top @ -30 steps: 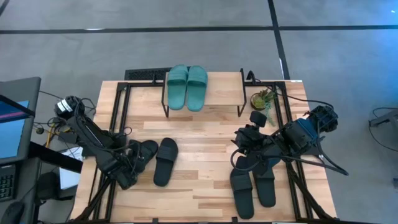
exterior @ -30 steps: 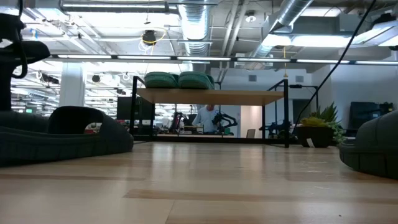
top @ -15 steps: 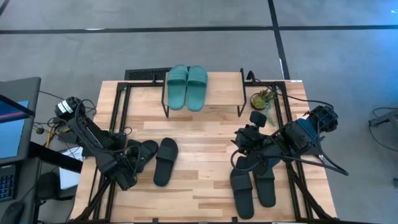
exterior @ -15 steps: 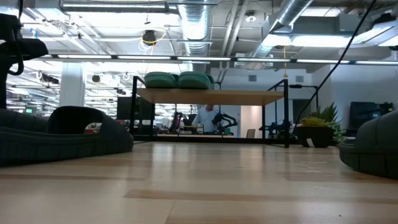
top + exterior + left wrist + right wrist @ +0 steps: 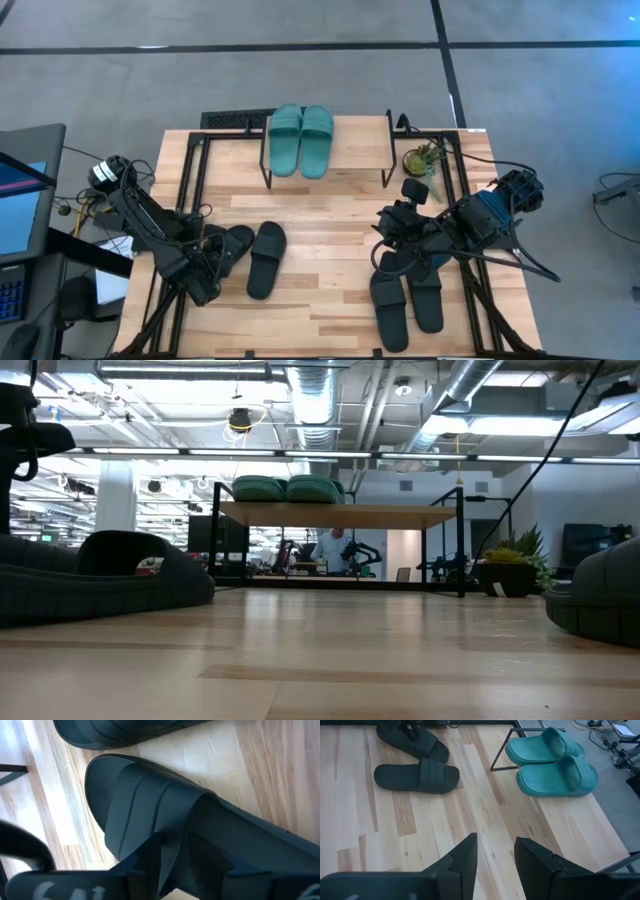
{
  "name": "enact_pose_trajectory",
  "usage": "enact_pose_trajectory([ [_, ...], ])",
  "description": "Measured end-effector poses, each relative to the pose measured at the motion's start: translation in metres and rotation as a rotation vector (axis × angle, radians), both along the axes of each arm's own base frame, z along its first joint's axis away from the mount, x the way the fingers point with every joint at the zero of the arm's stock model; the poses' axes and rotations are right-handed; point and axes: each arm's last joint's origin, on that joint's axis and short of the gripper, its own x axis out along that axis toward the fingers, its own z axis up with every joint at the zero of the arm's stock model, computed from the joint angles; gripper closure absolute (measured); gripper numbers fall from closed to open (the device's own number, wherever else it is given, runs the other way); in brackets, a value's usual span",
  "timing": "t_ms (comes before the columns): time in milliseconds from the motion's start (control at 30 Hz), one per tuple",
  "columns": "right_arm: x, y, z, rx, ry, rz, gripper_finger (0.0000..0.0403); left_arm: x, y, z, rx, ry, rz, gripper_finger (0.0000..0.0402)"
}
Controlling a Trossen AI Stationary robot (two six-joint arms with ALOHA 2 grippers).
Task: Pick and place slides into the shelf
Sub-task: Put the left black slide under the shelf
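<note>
Nothing has shifted since the earlier frames. Two teal slides lie side by side on the shelf at the table's far edge. Near the left edge, the left gripper is part open at the strap of a black slide, its mate just beside. The right gripper hovers with fingers parted above the black pair near the right edge. No readable writing. Bare wood lies open mid-table.

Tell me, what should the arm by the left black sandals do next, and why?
Probably close on the strap: the left end effector seems part open at the black slide nearest the table's left edge, which lies flat. The shelf holds only the teal pair, with bare board beside them.
</note>
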Motion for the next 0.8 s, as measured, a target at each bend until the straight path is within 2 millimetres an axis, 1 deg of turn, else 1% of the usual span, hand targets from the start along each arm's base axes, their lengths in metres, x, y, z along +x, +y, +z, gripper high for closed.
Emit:
enact_pose_trajectory([
  [167,0.0,0.0001,0.0,0.002,0.001,0.001,0.0285,0.0003,-0.0011,0.0009,-0.012,-0.014,0.025,0.0317],
  [500,0.0,0.0001,0.0,0.002,0.001,0.001,0.0285,-0.0073,-0.0063,0.0016,0.018,-0.044,-0.026,0.0317],
  [633,0.0,0.0001,0.0,0.002,0.001,0.001,0.0285,-0.0085,-0.007,0.0014,0.026,-0.087,-0.002,0.0317],
  [800,0.0,0.0,0.0,0.001,0.001,0.001,0.0285,-0.008,-0.0021,-0.0031,0.039,-0.116,0.068,0.0317],
])
